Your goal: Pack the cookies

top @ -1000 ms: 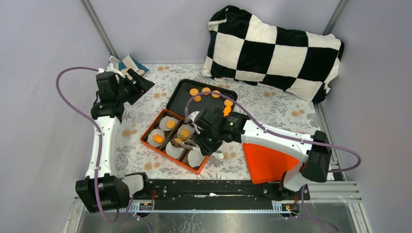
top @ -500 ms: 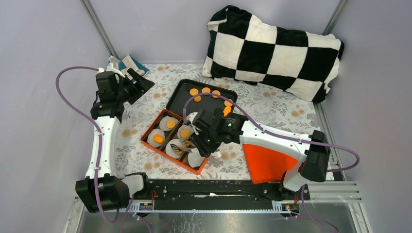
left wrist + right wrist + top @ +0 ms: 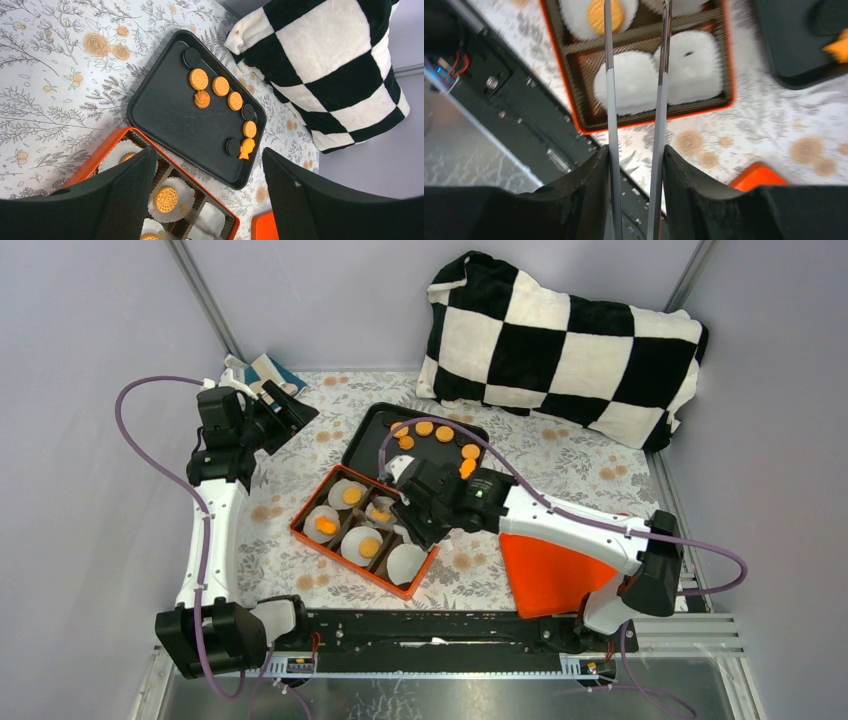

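Observation:
Several orange cookies (image 3: 445, 434) lie on the black tray (image 3: 372, 452); the left wrist view shows them too (image 3: 220, 86), with a fish-shaped one (image 3: 246, 148) and dark ones. The orange box (image 3: 300, 536) holds white liners. One has a cookie (image 3: 369, 547) in it and so do three others; the nearest liner (image 3: 405, 562) is empty. My right gripper (image 3: 408, 515) is over the box's right side, shut on metal tongs (image 3: 610, 100) whose tips are out of view. My left gripper (image 3: 285, 410) is open and empty, high at the far left.
A black-and-white chequered pillow (image 3: 565, 340) lies at the back right. An orange lid (image 3: 545, 575) lies right of the box, under the right arm. A small blue-white packet (image 3: 265, 370) sits in the back left corner. Walls close in both sides.
My right gripper has drawn the tongs back from the near-middle liner towards the tray. A cookie now lies in that liner. The left arm has not moved.

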`<state>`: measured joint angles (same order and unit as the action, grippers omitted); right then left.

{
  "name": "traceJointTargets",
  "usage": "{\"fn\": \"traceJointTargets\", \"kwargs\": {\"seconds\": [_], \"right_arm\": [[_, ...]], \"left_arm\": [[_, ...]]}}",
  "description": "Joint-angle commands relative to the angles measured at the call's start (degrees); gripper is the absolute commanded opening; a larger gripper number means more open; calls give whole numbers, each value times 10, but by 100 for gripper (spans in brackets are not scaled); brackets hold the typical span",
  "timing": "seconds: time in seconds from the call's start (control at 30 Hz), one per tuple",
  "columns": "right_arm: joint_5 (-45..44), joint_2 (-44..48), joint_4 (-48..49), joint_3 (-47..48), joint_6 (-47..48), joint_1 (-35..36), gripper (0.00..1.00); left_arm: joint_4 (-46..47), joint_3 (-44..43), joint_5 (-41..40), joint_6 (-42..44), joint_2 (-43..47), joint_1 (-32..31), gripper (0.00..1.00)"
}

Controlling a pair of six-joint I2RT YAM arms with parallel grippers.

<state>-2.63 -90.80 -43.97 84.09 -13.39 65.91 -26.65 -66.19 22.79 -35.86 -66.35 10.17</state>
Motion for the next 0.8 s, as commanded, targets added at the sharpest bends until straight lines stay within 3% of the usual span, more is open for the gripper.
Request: {"fn": "traceJointTargets", "kwargs": {"seconds": [0.0,0.13,0.4,0.77], "right_arm": [[-159,57,5,62,19,1,46],[-241,57,-24,71,28,-33,46],[-211,50,4,-18,21,-145,47],[-159,23,34,-99,-3,-169,49]], "left_arm": [[20,-19,15,1,4,3,82],[31,-17,24,-5,-3,1,82],[37,-17,23,-6,-18,-11,82],[38,-6,19,-2,-20,-11,82]]}}
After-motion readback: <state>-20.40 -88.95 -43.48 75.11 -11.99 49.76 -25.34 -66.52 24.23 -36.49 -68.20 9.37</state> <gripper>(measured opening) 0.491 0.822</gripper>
